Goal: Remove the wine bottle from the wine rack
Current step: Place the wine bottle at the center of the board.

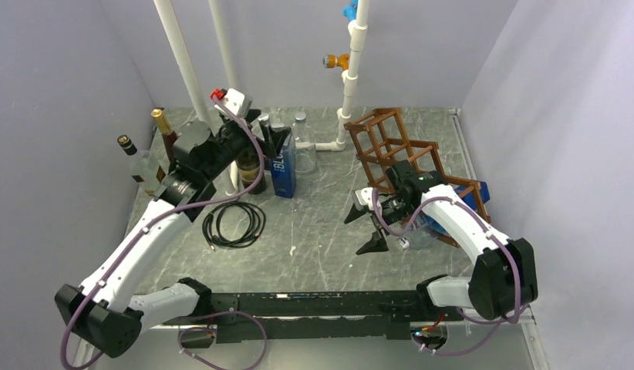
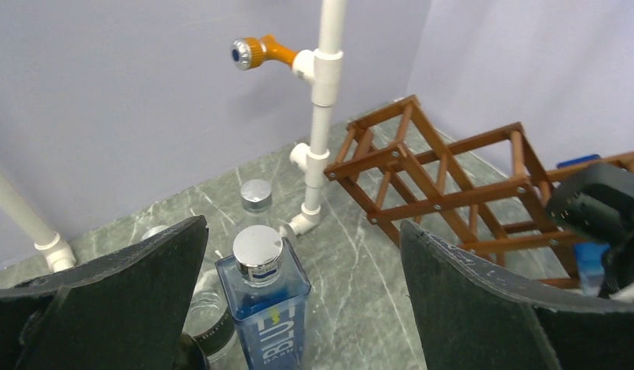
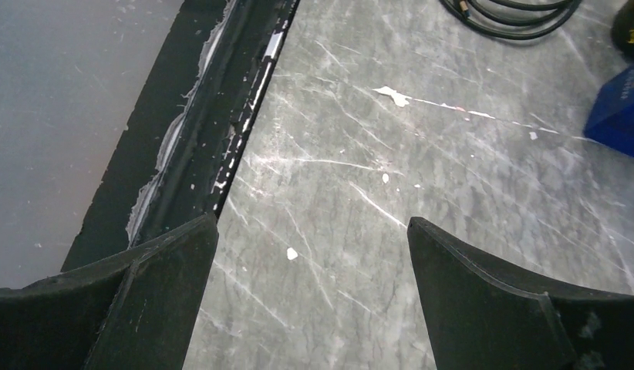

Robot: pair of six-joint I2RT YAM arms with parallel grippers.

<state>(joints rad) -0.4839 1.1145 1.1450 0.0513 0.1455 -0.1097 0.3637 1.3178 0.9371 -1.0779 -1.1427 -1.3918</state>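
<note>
- Grey marble table top [image 1: 329,247], lavender walls on three sides. The wine rack [image 2: 453,199] stands at the right rear.
- Wine bottle: none shows in the rack's open upper cells. A blue object [image 1: 474,194] sits in the low near end, half hidden by the right arm [image 1: 453,220]. You cannot tell from here whether it is a bottle.
- Left gripper [image 2: 302,231]: jaws wide apart, above the blue BLU bottle [image 2: 264,316], which stands upright on the table. Neither finger touches it. It reads as a set-down, by my judgement.
- To clear it well, stay above it as you swing. Sinking lower would likely put a finger into the cap and tip the bottle.
- Right gripper [image 3: 312,231]: jaws apart, nothing between them, aimed down at bare marble by the black front rail [image 3: 214,131].
- If you go for the blue object, draw it out along the cell's length. The slats would probably catch a tilted pull.
- In the way:
  - clear bottle with silver cap [image 2: 256,196], just behind the BLU bottle
  - white pipe [image 2: 323,108] with orange valve [image 2: 260,52], beside the rack
  - dark gold-capped bottle [image 1: 167,139] at left rear
  - black cable coil [image 1: 256,223] mid-table
</note>
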